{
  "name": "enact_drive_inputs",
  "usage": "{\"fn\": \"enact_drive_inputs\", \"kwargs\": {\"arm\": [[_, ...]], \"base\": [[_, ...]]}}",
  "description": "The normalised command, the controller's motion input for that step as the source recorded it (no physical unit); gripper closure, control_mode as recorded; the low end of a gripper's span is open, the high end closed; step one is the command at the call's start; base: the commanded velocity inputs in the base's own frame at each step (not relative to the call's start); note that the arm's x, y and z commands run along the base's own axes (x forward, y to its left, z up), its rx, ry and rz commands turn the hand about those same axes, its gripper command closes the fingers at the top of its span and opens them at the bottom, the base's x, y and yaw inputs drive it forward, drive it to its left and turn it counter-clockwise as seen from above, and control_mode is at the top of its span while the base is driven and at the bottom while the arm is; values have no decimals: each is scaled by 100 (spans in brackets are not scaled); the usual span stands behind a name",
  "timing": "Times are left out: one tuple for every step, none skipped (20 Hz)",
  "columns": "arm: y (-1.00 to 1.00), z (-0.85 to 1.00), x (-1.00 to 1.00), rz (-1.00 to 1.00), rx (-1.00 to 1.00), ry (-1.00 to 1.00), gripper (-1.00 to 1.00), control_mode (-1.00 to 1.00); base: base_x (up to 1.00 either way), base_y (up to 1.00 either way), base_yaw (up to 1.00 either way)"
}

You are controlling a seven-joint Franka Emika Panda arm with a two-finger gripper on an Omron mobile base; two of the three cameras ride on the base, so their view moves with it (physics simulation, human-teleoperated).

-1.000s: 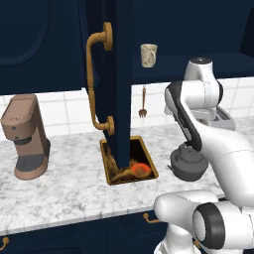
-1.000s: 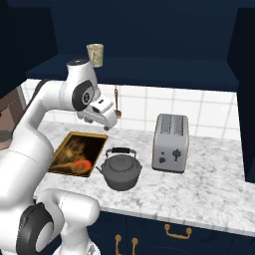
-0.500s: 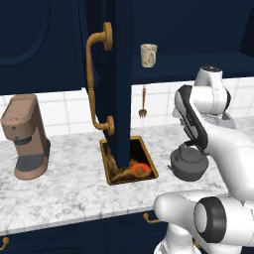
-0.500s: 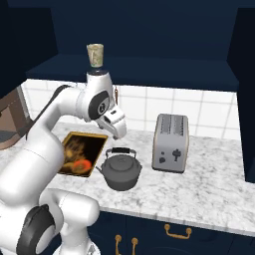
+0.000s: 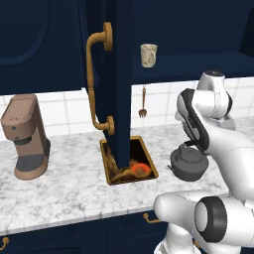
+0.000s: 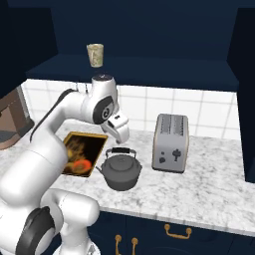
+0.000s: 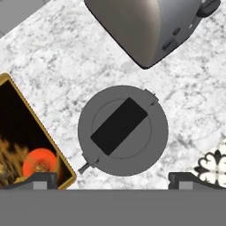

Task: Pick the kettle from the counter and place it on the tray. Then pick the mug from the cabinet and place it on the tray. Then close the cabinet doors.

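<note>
Left base view: the round dark grey metal kettle [image 5: 188,162] sits on the marbled white counter [image 5: 64,188], beside the flat amber-brown tray [image 5: 130,161]. The small cream mug [image 5: 148,54] waits on the cabinet shelf.

Right base view: nothing is moved yet.

Hand view: the fingers [image 7: 113,178] are wide apart, holding nothing, with the kettle right below between them.

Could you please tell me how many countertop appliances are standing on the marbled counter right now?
2: a brown coffee machine at the counter's left end, and a silver toaster right of the kettle.
</note>
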Motion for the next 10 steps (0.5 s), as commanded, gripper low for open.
{"fn": "enact_drive_inputs", "kwargs": {"arm": [[-6,-30,6,-2,0,0,-100,-100],[-5,-33,7,-2,0,0,-100,-100],[-9,-32,16,-3,0,0,-100,-100],[-11,-31,24,-5,0,0,-100,-100],[-6,-31,34,-7,0,0,-100,-100],[-7,-30,36,-8,0,0,-100,-100],[-9,-26,34,-8,0,0,-100,-100],[-10,-24,33,-7,0,0,-100,-100],[-9,-24,33,-7,0,0,-100,-100],[-9,-24,29,-7,0,0,-100,-100]], "base": [[0,0,0],[0,0,0],[0,0,0],[0,0,0],[0,0,0],[0,0,0],[0,0,0],[0,0,0],[0,0,0],[0,0,0]]}}
